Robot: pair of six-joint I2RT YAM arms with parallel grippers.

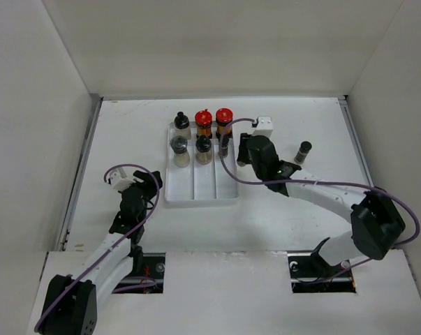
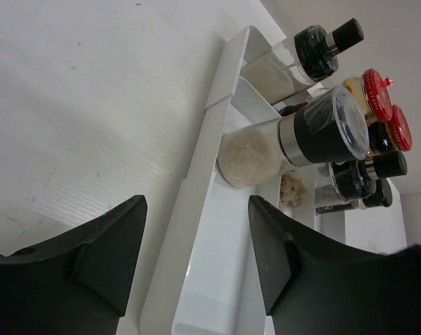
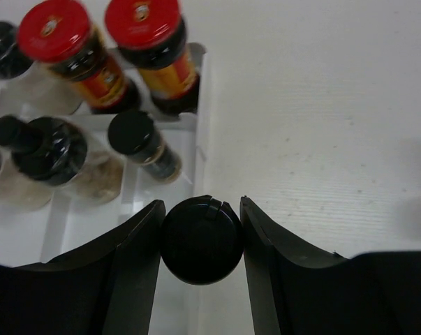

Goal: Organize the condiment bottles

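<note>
A black-capped bottle (image 3: 200, 241) is clamped by its cap in the right gripper (image 3: 200, 206) – fingers closed snugly on it – and held just beside the tray's (image 1: 200, 195) right compartment, apparently to extend the row there, while the left gripper (image 2: 196, 209) is held wide open, empty, beside the tray.

Bottles (image 1: 204, 124) in tray's (image 1: 196, 192) far half, 1 bottle (image 1: 304, 151) on table (image 1: 126, 132), right of tray

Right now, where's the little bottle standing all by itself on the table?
In the top view, the lone bottle stands on the table, right of the white tray, just past the right gripper, which grips a black-capped bottle.
</note>
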